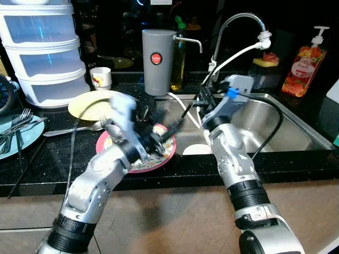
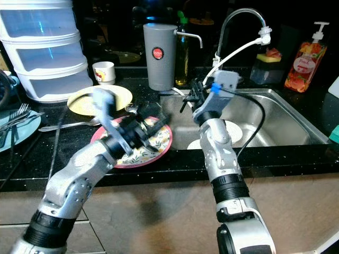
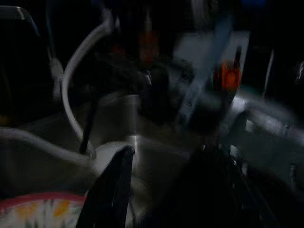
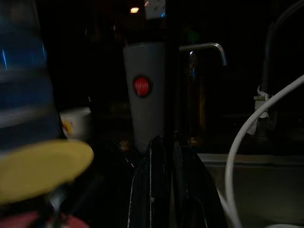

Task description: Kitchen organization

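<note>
A blue plate (image 1: 13,138) with forks (image 1: 18,123) sits far left on the counter (image 1: 58,153), then a yellow plate (image 1: 90,105). The left gripper (image 1: 159,138) hovers over the pink floral plate (image 1: 153,159), which lies under its 2 fingers; they appear apart. The right gripper (image 1: 192,106) hangs at the sink (image 1: 286,132) edge, its 2 fingers pressed together, pointing toward the grey dispenser (image 1: 158,61) beyond their tips.

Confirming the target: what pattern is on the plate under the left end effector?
Floral print, pink rim, on the plate; clearest in the right eye view.
</note>
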`<state>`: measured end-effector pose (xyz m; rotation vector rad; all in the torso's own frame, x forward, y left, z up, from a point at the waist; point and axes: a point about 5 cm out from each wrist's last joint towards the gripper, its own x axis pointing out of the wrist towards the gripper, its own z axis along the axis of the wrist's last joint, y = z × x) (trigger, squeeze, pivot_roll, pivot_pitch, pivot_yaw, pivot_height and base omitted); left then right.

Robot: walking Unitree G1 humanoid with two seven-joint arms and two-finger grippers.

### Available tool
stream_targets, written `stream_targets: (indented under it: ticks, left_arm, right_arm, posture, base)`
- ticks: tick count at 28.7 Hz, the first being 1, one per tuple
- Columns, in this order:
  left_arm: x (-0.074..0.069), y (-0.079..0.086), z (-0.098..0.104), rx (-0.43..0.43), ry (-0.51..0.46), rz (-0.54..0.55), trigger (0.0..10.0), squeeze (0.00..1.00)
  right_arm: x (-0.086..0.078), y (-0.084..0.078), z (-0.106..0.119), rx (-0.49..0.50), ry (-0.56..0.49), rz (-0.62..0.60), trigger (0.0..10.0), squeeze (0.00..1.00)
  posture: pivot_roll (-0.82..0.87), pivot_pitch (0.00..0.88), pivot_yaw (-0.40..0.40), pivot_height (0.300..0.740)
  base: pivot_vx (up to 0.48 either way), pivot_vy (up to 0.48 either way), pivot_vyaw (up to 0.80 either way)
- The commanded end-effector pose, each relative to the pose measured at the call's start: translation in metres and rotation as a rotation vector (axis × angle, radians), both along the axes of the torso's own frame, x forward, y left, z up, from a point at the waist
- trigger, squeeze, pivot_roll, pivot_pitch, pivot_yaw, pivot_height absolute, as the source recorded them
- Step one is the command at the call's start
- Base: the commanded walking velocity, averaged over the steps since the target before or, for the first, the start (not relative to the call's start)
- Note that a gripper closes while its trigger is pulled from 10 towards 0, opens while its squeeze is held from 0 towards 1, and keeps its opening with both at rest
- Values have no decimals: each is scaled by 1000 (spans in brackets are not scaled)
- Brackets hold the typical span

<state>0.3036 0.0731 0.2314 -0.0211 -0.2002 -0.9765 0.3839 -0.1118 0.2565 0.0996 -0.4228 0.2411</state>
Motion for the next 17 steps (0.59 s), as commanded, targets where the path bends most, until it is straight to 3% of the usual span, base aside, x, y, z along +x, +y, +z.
stream_targets:
  ticks: [1,5,10,17]
  left_arm:
    - [6,0,-8,72,24,16,10000,0]
    - [12,2,-19,143,52,59,10000,0]
    - [21,10,-21,168,54,157,10000,0]
    - [28,14,-22,163,63,220,10000,0]
  right_arm:
    - [3,6,-8,-87,31,7,0,0]
    - [8,9,-36,-208,165,16,0,0]
    - [11,3,-65,-302,306,-13,0,0]
    - [13,-3,-71,-325,342,-39,0,0]
  posture:
    - [42,0,-15,740]
    - [42,0,-15,740]
    - [39,0,-19,740]
    - [37,0,-20,740]
  base:
    - [0,0,0]
    - [0,0,0]
    - [0,0,0]
    - [0,0,0]
